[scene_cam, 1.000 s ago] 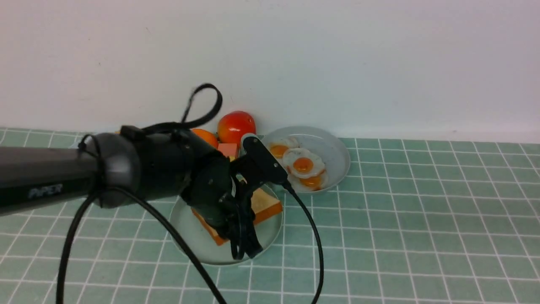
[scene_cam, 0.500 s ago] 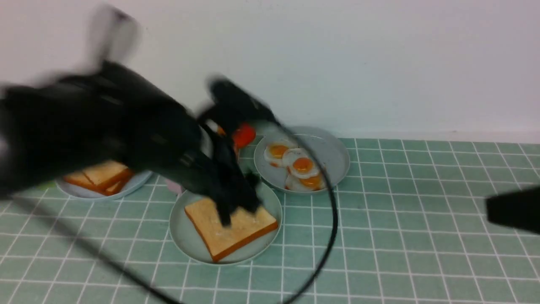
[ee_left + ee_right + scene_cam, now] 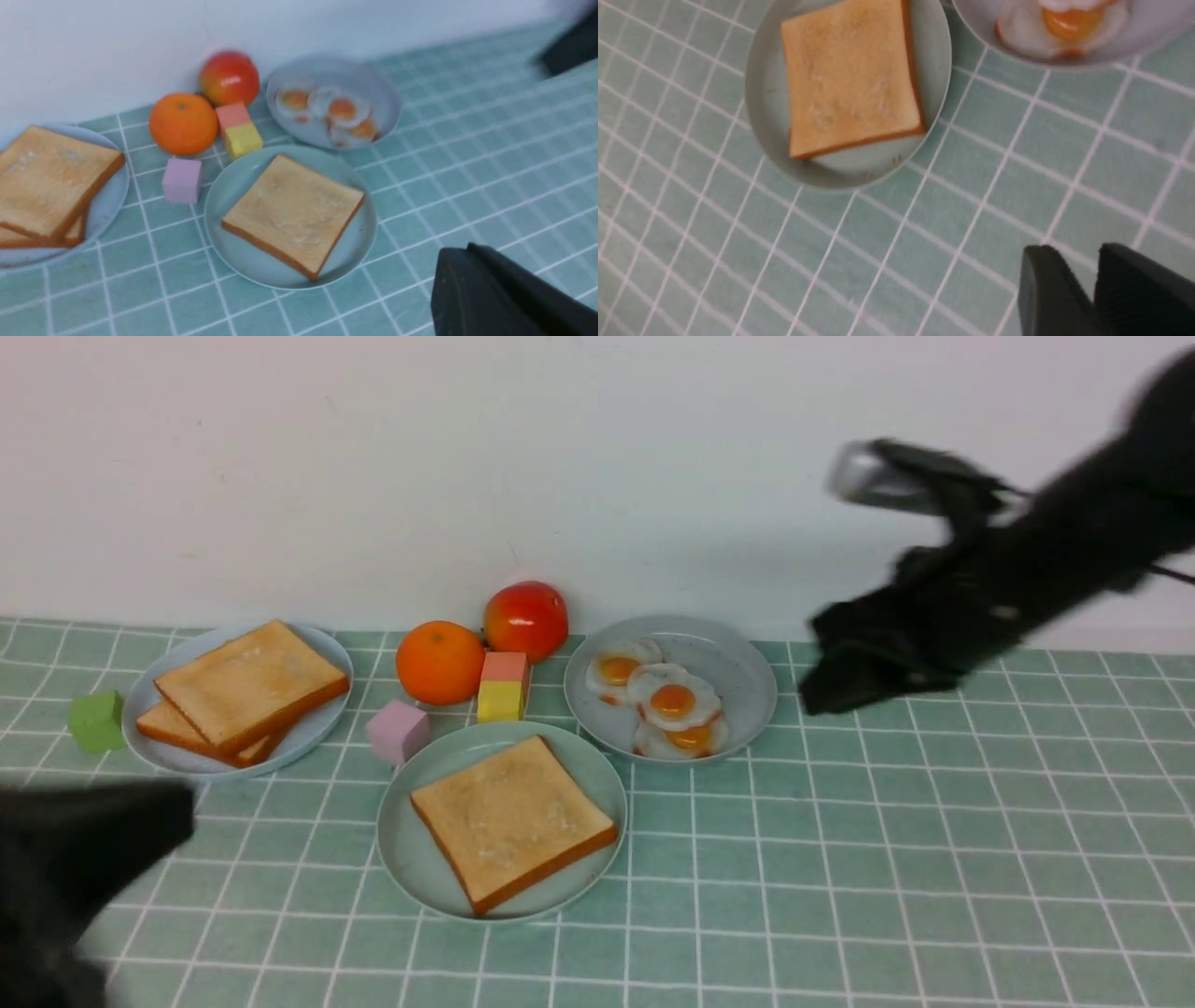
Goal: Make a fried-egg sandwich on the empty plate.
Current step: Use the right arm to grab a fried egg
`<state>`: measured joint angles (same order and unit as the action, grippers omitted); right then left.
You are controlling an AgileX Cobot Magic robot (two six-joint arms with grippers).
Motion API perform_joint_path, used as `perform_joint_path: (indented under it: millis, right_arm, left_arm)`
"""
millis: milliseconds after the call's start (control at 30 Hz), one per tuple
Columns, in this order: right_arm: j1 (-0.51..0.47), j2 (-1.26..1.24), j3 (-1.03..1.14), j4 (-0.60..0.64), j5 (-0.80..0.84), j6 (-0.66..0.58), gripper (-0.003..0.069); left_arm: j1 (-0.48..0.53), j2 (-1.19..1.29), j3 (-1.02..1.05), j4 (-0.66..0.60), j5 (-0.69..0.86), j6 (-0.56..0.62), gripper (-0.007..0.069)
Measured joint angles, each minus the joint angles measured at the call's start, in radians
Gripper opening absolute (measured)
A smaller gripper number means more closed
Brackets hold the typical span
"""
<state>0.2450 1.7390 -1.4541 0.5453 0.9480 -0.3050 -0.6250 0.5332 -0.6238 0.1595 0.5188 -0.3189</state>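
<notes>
The left arm had swung back from over the round, plain pale mint-green plastic plate (image 3: pixel 397 859) to the near left corner, and its black left gripper (image 3: pixel 468 251) was clenched. The right arm, only a dark tip at the right edge half a second earlier, had come in high on the right, blurred. Its dark right gripper (image 3: pixel 1080 249) was spread a little, above the table to the right of the grey-blue plate (image 3: pixel 752 691).

The square golden-brown toast slice (image 3: pixel 513 821) for the sandwich lay flat on the mint-green plate, as half a second earlier, but in full view. Three white fried eggs with orange yolks (image 3: pixel 673 700) overlapped on the grey-blue plate. On the left, two more square toast slices (image 3: pixel 252 681) were stacked askew on a pale bluish plate (image 3: pixel 322 733).

A green cube (image 3: pixel 96 721), a pink cube (image 3: pixel 399 733), a yellow block (image 3: pixel 501 701) and a salmon-red block (image 3: pixel 505 668) stood around, with an orange fruit (image 3: pixel 440 663) and a shiny red fruit (image 3: pixel 527 622) behind. The tabletop (image 3: pixel 822 896) was green with a white grid, backed by a plain whitish wall (image 3: pixel 607 457).
</notes>
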Motion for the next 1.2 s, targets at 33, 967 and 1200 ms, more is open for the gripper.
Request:
perform_joint_path:
  millis: [33, 967, 1200]
  right_arm:
    - [0.002, 0.042, -0.037, -0.004, 0.002, -0.001, 0.0218]
    - [0.003, 0.771, -0.795, 0.013, -0.074, -0.001, 0.0448]
    - [-0.004, 0.798, -0.798, 0.021, -0.076, -0.002, 0.0448]
  left_arm:
    - [0.0, -0.039, 0.039, 0.006, -0.012, -0.016, -0.0013]
    - [0.0, -0.162, 0.138, -0.023, -0.021, -0.129, -0.0013]
    - [0.0, -0.162, 0.138, -0.038, -0.017, -0.129, -0.0013]
